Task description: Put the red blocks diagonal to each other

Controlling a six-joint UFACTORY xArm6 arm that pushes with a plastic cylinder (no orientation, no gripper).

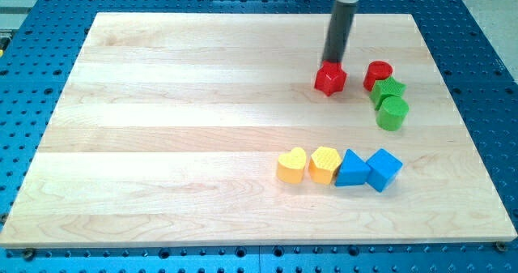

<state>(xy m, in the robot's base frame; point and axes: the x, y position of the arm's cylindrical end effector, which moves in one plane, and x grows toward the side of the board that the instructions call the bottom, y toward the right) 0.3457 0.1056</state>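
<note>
A red star-shaped block (329, 79) lies in the upper right part of the wooden board (162, 143). My tip (333, 61) rests at the star's top edge, touching it. A red cylinder (377, 74) lies a short way to the star's right, at nearly the same height in the view, with a gap between them.
A green star block (388, 90) touches the red cylinder's lower right, and a green cylinder (392, 113) lies just below it. Lower down stands a row: yellow heart (291, 165), yellow hexagon (324, 164), blue triangle (351, 169), blue cube (384, 169).
</note>
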